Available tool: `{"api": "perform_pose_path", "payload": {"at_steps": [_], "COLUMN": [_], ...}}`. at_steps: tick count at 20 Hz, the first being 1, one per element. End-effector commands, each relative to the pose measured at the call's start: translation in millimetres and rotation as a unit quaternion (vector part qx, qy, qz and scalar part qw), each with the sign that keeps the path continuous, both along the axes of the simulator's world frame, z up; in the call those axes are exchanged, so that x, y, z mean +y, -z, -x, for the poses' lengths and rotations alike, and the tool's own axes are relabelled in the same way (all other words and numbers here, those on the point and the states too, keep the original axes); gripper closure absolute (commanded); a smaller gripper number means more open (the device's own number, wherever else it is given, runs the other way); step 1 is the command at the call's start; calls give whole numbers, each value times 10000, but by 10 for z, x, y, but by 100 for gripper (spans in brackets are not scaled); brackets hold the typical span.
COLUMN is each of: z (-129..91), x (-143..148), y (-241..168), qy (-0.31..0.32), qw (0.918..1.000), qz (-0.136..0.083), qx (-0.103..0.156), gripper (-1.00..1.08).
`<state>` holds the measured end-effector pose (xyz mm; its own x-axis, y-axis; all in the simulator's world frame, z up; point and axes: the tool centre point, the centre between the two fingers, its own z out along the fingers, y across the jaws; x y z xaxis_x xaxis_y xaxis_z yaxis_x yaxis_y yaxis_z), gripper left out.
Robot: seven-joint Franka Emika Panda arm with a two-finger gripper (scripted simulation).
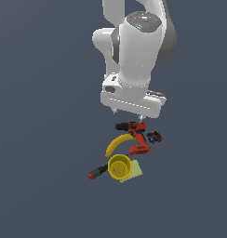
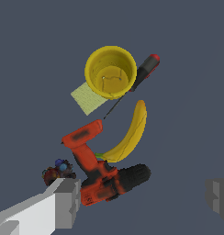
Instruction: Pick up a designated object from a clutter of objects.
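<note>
the pincer (image 1: 128, 112) hangs above the clutter with its jaws spread wide and nothing held between them. the tiny dark speckled object (image 1: 155, 137) lies on the tabletop (image 1: 41, 186), just beside the red drill (image 1: 135, 136) on the exterior view's right. in the wrist view it appears to sit at the tip of one finger (image 2: 68, 202); contact cannot be confirmed. the yellow banana (image 1: 117, 143) lies against the drill. the yellow cup (image 1: 119, 167) stands upright on the pale flat piece (image 1: 136, 170), with the red-handled screwdriver (image 1: 97, 172) beside it.
</note>
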<state>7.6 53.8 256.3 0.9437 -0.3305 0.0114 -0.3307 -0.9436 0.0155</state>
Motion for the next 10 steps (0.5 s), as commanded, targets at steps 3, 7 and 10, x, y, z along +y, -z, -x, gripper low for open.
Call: {"api": "perform_pose_path", "payload": {"at_steps": [3,7,10], "z": [-13,-17,-14], "x": [155,293,397], "y": [155,293,397], "qy": [412,772,1040], "qw": [9991,9970,9946], "qz": [7,10,11], "qx": [-10,-18,-25], "gripper": [-92,-92,-92]}}
